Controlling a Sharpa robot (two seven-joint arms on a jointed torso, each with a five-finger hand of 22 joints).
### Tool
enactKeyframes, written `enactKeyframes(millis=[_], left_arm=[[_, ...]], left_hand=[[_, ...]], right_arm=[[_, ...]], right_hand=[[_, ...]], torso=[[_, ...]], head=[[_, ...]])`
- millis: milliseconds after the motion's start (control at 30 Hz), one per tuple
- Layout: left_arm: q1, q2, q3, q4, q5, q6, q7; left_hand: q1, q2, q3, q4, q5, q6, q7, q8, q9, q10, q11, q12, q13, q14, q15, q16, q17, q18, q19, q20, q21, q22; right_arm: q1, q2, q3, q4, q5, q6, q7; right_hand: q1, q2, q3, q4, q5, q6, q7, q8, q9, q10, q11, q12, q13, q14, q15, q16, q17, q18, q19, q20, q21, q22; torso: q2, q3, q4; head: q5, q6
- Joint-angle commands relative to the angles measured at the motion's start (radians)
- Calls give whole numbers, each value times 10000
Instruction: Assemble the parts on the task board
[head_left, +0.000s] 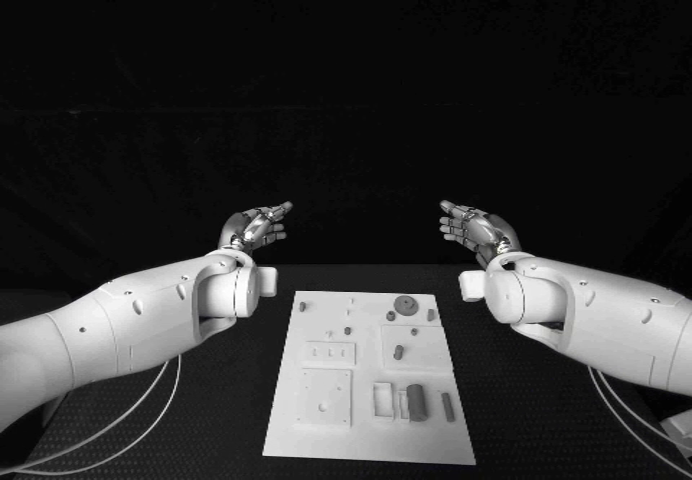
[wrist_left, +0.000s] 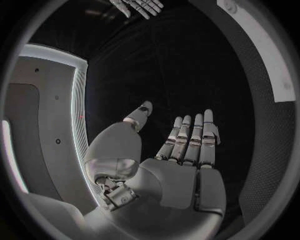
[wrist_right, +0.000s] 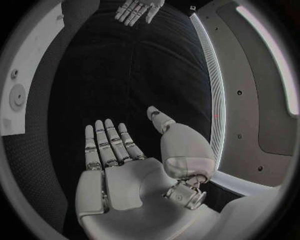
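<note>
**Task board untouched, both hands raised and empty**

Task board (head_left: 369, 375) lies at the middle of the black table (head_left: 216, 400), reaching from the head view's centre toward six o'clock, and nothing grips it.

Fingers (wrist_left: 190, 140) of the left hand (head_left: 254, 229) are stretched out straight and side by side, thumb apart, holding nothing. The right hand (head_left: 476, 229) mirrors it, fingers (wrist_right: 109, 142) extended and the palm bare. Both hands hover well beyond the board's far edge, the left near ten o'clock of the board and the right near two o'clock, palms turned toward each other.

On the board, small grey parts (head_left: 415, 402) lie loose: a cluster of bars near five o'clock, a round piece (head_left: 407, 302) near one o'clock, and a few pegs around the middle. Whether any part is already seated in its slot is too small to tell.

By my reading, assembly has not begun. Every pick and insertion is left to do, starting with a reach down to a first part.
</note>
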Motion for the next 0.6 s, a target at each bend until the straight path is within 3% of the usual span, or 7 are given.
enactKeyframes(millis=[33,100,233,367,433,467,600], left_arm=[[306,264,-101,-782,-428,1429,-1319],[509,442,-195,-1294,-497,1721,-1629],[781,680,-322,-1981,-591,2114,-2046],[944,822,-398,-2391,-646,2348,-2295],[983,856,-416,-2488,-660,2404,-2354],[971,609,-619,-1950,-728,2972,-2191],[974,345,-637,-1626,-922,3319,-2054]], left_hand=[[123,-4,64,-16,35,91,32,49,69,122,26,28,14,94,23,56,62,-76,104,5,35,79],[134,0,70,-12,35,133,61,69,72,156,63,18,19,117,31,71,70,-76,111,1,42,78],[169,26,96,3,37,291,145,140,84,411,166,77,61,335,31,196,125,-65,252,-53,113,101],[321,17,162,-96,39,621,238,288,114,1003,241,300,151,769,5,423,216,15,560,-129,245,152],[543,41,268,-255,51,948,316,416,127,1427,275,433,198,1668,-111,892,429,238,1183,-254,550,279],[703,74,350,-367,73,1141,342,497,142,1685,271,537,242,1993,-160,1057,511,311,1377,-293,646,322],[1328,143,711,-758,95,1996,355,815,166,2840,196,983,471,3035,-414,1558,818,521,2137,-488,1044,527]], right_arm=[[248,113,-57,-616,-496,2344,-1386],[406,185,-111,-1000,-570,2821,-1696],[614,279,-181,-1502,-668,3448,-2101],[729,332,-220,-1780,-721,3794,-2325],[748,340,-226,-1825,-730,3850,-2361],[774,838,-256,-2894,-6612,3161,-2134],[773,969,-255,-3096,-7732,3087,-2178]], right_hand=[[758,-44,299,-502,92,392,817,325,258,571,139,162,58,681,171,386,238,185,541,131,146,791],[1071,-121,420,-804,95,495,885,404,273,758,255,223,70,1023,359,541,297,281,819,116,201,777],[1432,-334,602,-1144,94,949,900,664,342,1241,253,396,108,1506,361,727,360,544,1527,63,318,710],[1751,-425,756,-1497,91,1481,872,876,355,1819,218,551,123,2048,260,896,415,758,2125,66,279,598],[1977,-471,840,-1610,92,1895,830,1006,350,2281,170,663,136,2591,108,1097,528,925,2590,53,276,547],[2037,-479,859,-1618,91,2018,833,1048,356,2435,163,715,151,2744,54,1160,569,975,2732,44,297,544],[2513,-530,1032,-1656,97,2715,740,1283,426,3263,-57,972,228,3611,-314,1519,831,1270,3598,-12,498,557]], torso=[[4,1,2],[4,1,2],[4,1,2],[4,1,2],[4,1,2],[19,-20,4],[35,-2,-2]], head=[[-2,-3],[-2,-3],[-2,-3],[-2,-3],[-2,-3],[-124,63],[-148,137]])
